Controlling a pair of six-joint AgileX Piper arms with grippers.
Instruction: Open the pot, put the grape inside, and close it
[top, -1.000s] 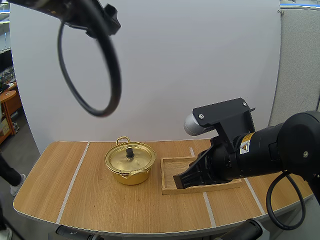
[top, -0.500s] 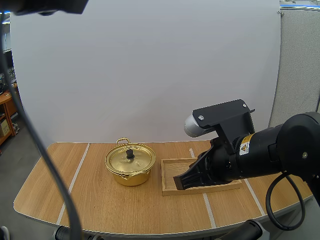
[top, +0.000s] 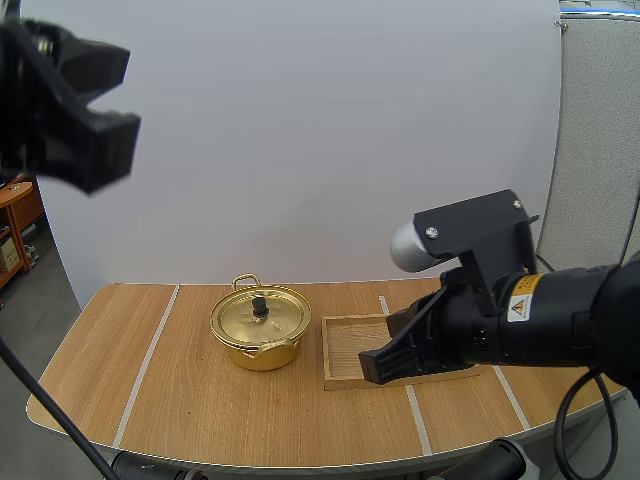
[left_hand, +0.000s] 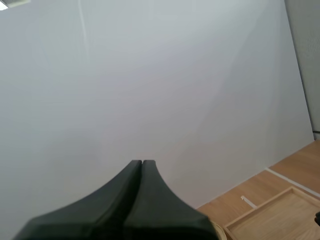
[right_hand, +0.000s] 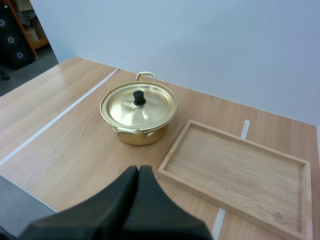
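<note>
The round gold metal lid (right_hand: 152, 112) looks light, stiff and slick, so grip its black knob (right_hand: 139, 97); left tool (left_hand: 142, 162) and right tool (right_hand: 139, 169) are closed, empty.

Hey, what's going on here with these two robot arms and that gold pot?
Nothing is being handled at this moment. The gold pot sits on the table with its lid on, and a wooden tray lies right beside it. The right tool hangs low by the tray's near side, shut on nothing. The left tool is raised well above the table, also shut on nothing. The pot has already been opened and closed again.
</note>
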